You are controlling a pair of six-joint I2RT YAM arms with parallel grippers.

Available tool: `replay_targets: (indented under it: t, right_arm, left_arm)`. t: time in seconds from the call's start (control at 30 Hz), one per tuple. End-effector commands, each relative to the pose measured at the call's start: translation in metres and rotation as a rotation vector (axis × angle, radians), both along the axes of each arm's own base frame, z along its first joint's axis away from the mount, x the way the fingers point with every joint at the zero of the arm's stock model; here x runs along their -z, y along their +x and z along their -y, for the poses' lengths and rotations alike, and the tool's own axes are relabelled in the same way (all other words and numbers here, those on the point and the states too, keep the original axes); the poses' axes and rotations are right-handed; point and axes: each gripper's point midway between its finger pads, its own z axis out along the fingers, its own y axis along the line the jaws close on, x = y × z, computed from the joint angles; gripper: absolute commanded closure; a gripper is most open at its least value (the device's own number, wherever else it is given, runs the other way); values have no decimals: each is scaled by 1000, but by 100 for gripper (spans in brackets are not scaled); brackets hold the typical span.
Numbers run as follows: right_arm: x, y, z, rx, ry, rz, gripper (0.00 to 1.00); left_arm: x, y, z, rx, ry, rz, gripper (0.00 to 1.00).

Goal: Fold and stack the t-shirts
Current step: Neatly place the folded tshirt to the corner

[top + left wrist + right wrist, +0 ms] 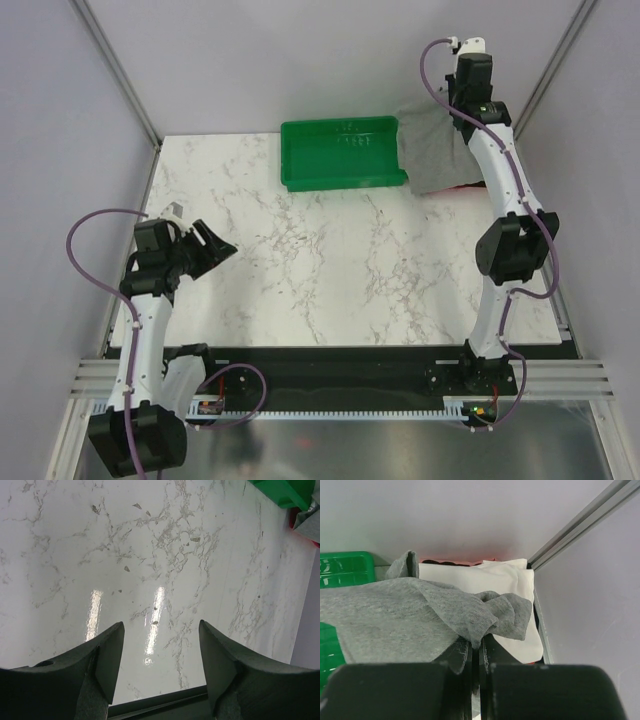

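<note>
Top view, grey shirt (435, 150): hangs at 1 o'clock over the table (330, 270). Its long axis runs 12 to 6, its far end is under the right arm's wrist, and its left edge overlaps the right end of the tray (340, 150).
Top view, red shirt (458, 189): only a thin strip shows, under the grey shirt's near edge.
Top view, right arm (500, 190): stretched into the 1 o'clock corner. Its grip cannot be told from here.
Top view, left gripper (215, 243): at 9 o'clock, pointing towards 2 o'clock, jaws spread and holding nothing.
Left wrist view, left gripper: both fingers are wide apart over bare marble. A tray corner sits at the picture's 1 o'clock edge, with grey and red cloth just beside it.
Right wrist view, right gripper (479, 652): fingers pressed together on a bunched fold of the grey shirt.
Right wrist view, grey shirt: spreads from the pinch towards 9 o'clock and crosses the tray's edge. A small fold stands up at 11 o'clock.
Right wrist view, white shirt (507, 580): folded flat, behind and partly under the grey shirt, at 1 o'clock beside the frame post (580, 525). Only this view shows it.
Right wrist view, red shirt: a narrow edge at 12 o'clock, beyond the white shirt.
</note>
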Motion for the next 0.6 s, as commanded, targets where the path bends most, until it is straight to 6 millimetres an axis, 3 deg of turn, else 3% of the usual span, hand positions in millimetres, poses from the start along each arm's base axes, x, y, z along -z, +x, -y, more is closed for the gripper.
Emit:
replay_targets:
  t: [0.0,0.13,0.23,0.33,0.37,0.57]
  right_arm:
    - [-31,15,22,35,32,115,100]
    - [-23,32,37,58,47,133,100]
    - [-33,43,48,85,55,189,100]
    - [-28,54,49,93,61,204,100]
    - [-32,54,68,125,61,228,100]
    - [-5,75,82,140,48,226,100]
  left_arm:
    - [-2,5,1,29,30,34,32]
    - [3,5,3,37,30,16,32]
    - [3,5,2,30,37,13,32]
    - [4,4,4,36,36,10,32]
    - [4,4,4,38,37,9,32]
    - [5,4,5,38,41,7,32]
